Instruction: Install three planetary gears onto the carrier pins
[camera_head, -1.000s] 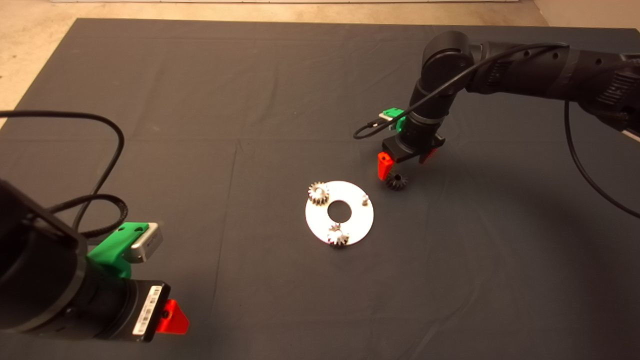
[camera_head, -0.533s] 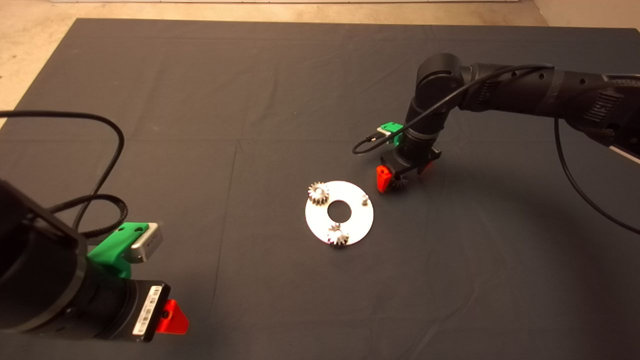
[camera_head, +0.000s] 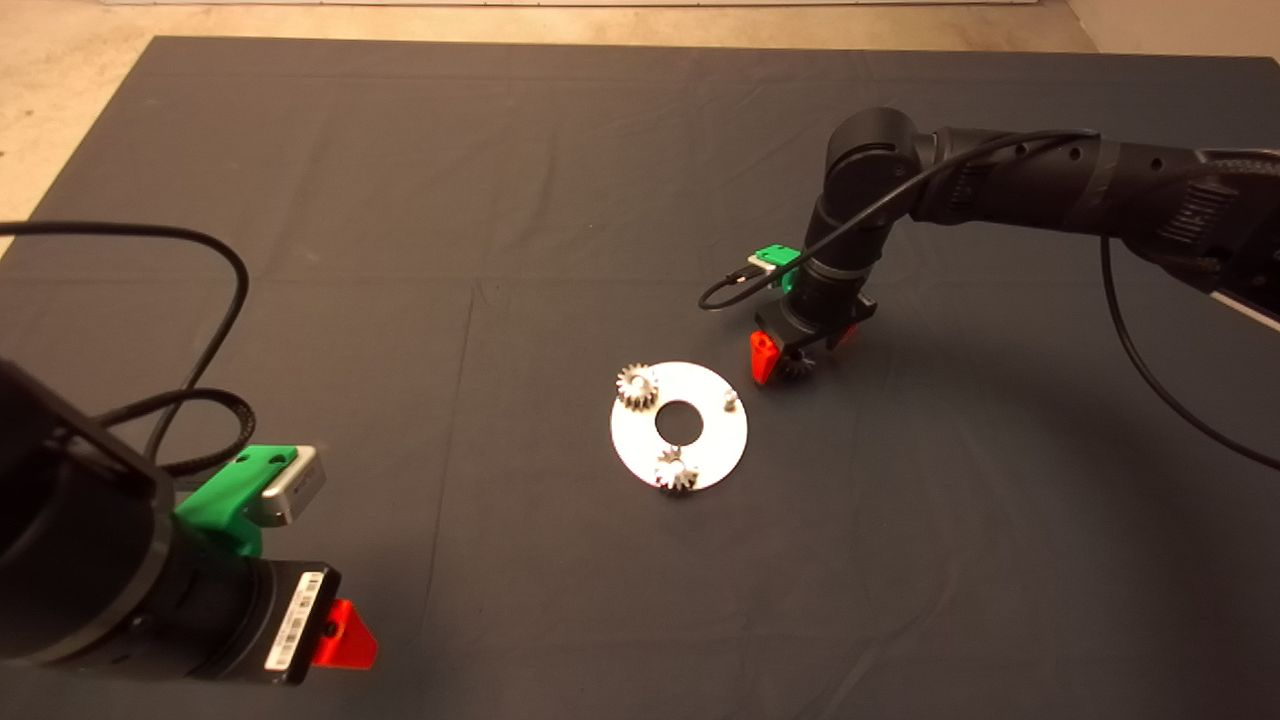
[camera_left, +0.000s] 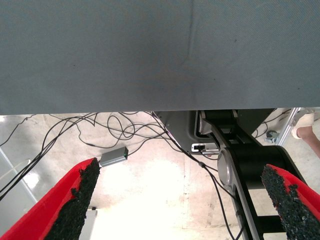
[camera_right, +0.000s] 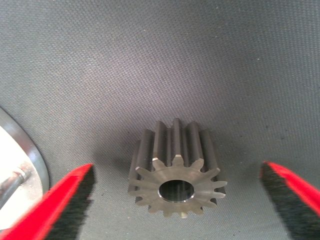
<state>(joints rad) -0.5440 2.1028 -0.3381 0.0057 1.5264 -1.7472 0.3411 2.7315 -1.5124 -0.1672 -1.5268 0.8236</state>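
A flat silver disc (camera_head: 705, 445) lies mid-mat with three carrier pins. Two planetary gears sit on pins: one at the far left (camera_head: 637, 385), one at the near edge (camera_head: 677, 473). The right-hand pin (camera_head: 731, 400) is bare. A third gear (camera_head: 796, 367) lies on the mat just right of the disc. My right gripper (camera_head: 793, 353) is lowered over it, open, fingers on either side and apart from it. In the right wrist view the gear (camera_right: 176, 172) rests between the spread fingers (camera_right: 60, 205), with the disc rim (camera_right: 25, 150) beside it. My left gripper (camera_head: 345, 635) waits at the lower left, open.
The dark mat (camera_head: 400, 200) reaches to a pale floor at the far and left edges. A black cable (camera_head: 215, 330) loops over the left arm. The left wrist view shows the mat's edge (camera_left: 160, 107), floor cables and a person's shoe (camera_left: 303, 131).
My right gripper came down and slightly left over the loose gear, so its fingers now straddle it. The disc, the mounted gears and the left arm have not moved.
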